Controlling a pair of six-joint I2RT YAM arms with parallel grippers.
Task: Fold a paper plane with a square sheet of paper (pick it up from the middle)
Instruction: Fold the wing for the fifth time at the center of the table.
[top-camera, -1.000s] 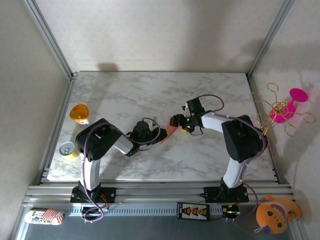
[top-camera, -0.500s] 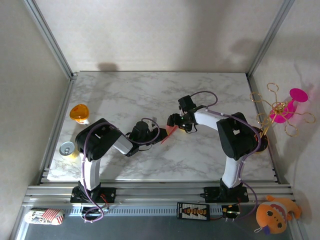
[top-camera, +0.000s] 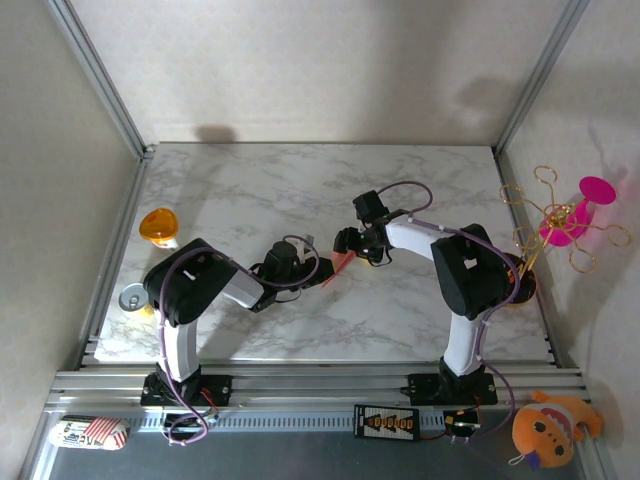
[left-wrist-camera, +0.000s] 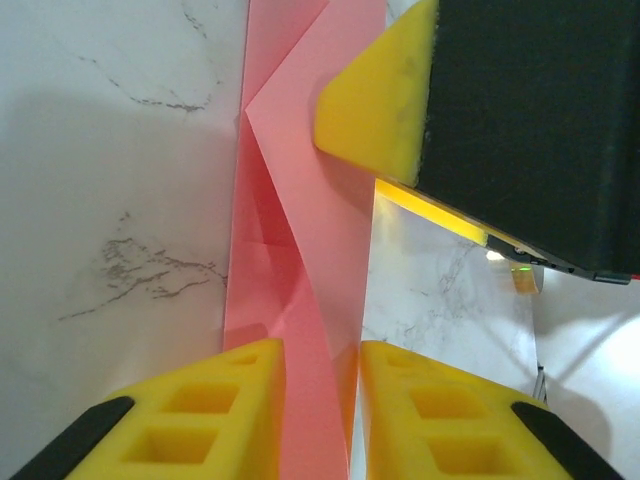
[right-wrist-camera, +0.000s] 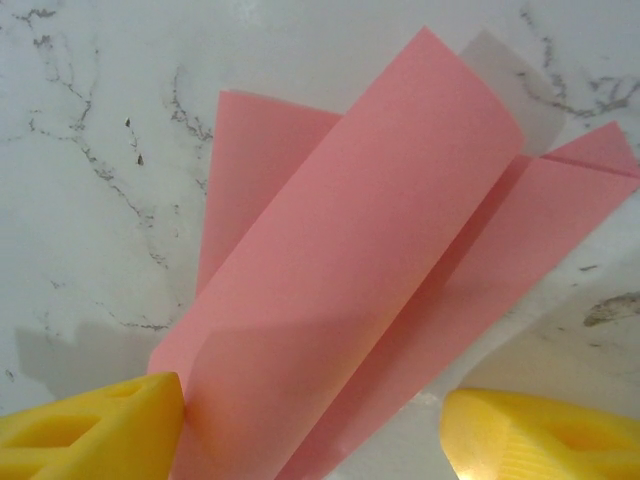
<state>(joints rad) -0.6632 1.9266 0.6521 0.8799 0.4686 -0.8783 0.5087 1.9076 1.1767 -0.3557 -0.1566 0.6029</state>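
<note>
On the table (top-camera: 250, 190), the paper plane (left-wrist-camera: 300, 250) lies inside the left hand (left-wrist-camera: 322, 350), grip unclear; right hand (right-wrist-camera: 310, 395) open.

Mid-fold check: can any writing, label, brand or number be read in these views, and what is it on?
No text can be read.
Black board with yellow marks, near edge: marks too small to read.
Striped packet, near left corner: print too blurred to read.
Can: its top faces the camera, no label legible.
Pink paper: blank, no print.
</note>
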